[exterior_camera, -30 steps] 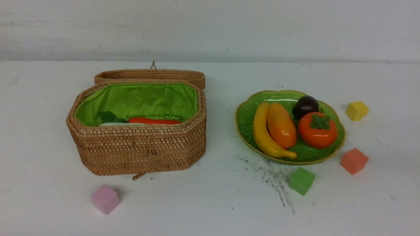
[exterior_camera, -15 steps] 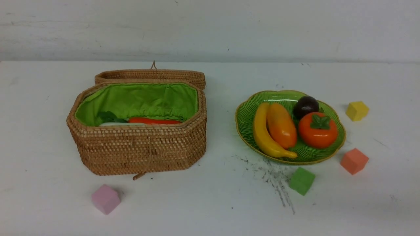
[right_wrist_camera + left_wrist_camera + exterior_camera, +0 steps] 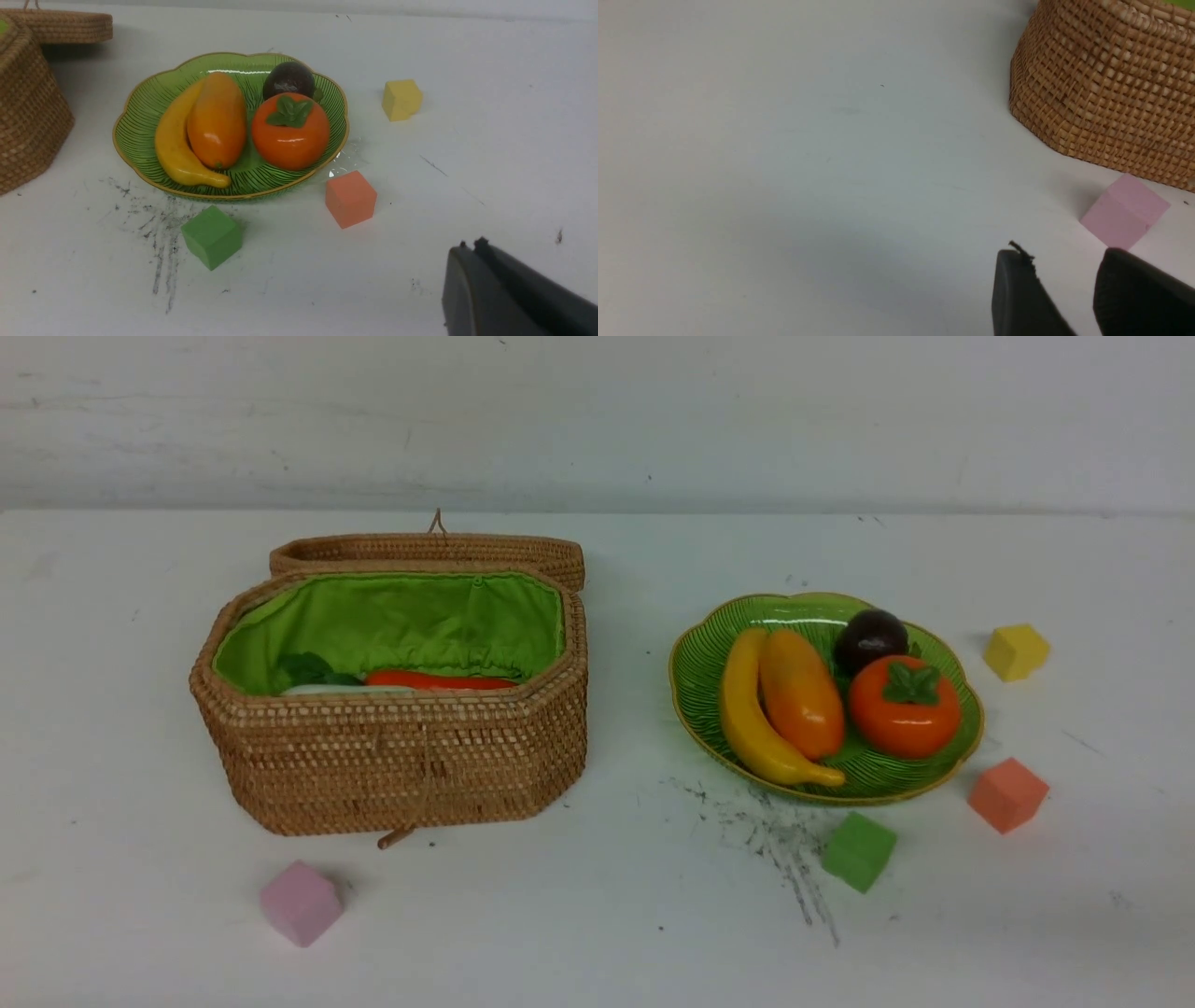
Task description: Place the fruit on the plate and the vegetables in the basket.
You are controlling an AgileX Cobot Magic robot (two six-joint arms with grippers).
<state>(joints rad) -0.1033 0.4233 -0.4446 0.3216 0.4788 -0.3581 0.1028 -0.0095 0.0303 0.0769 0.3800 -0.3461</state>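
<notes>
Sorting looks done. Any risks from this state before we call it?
1. The banana lies along the plate edge, its tip near the rim; a nudge might roll it off.
2. In the basket, only the carrot and radish show over the wall; the eggplant is hidden, so it can't be confirmed.
3. The left gripper sits low near the pink cube; a careless retract might knock it.

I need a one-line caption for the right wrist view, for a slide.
Banana, mango, persimmon and mangosteen lie on the green plate, with three cubes around it.
</notes>
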